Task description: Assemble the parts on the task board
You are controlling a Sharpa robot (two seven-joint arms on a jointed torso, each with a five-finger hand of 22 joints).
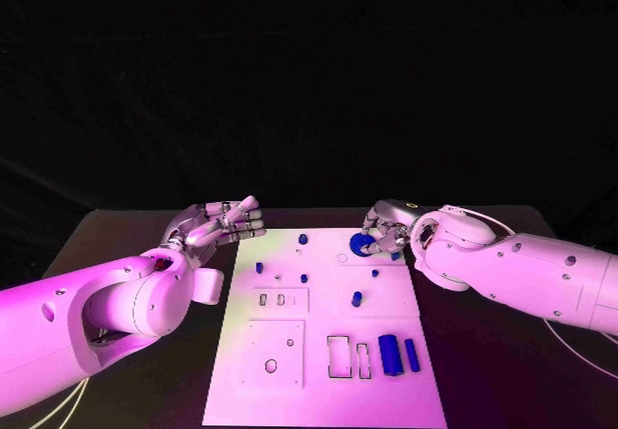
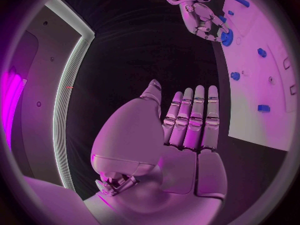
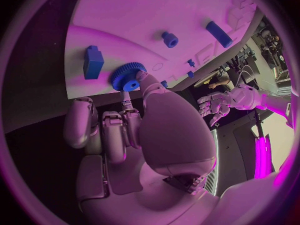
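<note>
The white task board [image 1: 322, 357] lies in the middle of the table. My right hand [image 1: 389, 234] is over its far right corner and pinches a blue gear [image 1: 362, 243] between thumb and fingers [image 3: 128, 77]. Whether the gear touches the board I cannot tell. A blue block [image 3: 94, 62] stands on the board just beside the gear. My left hand [image 1: 219, 225] hovers off the board's far left corner, fingers [image 2: 190, 117] straight and together, holding nothing. The left wrist view shows the right hand [image 2: 200, 15] with the gear [image 2: 226, 36] across the board [image 2: 262, 130].
Small blue pegs [image 1: 303, 239] [image 1: 259, 266] [image 1: 357, 299] stand on the board's far half. A blue cylinder [image 1: 389, 354] and a blue bar [image 1: 413, 354] lie near the right edge, beside rectangular slots [image 1: 340, 356]. A plate with an oval hole [image 1: 271, 365] sits at near left.
</note>
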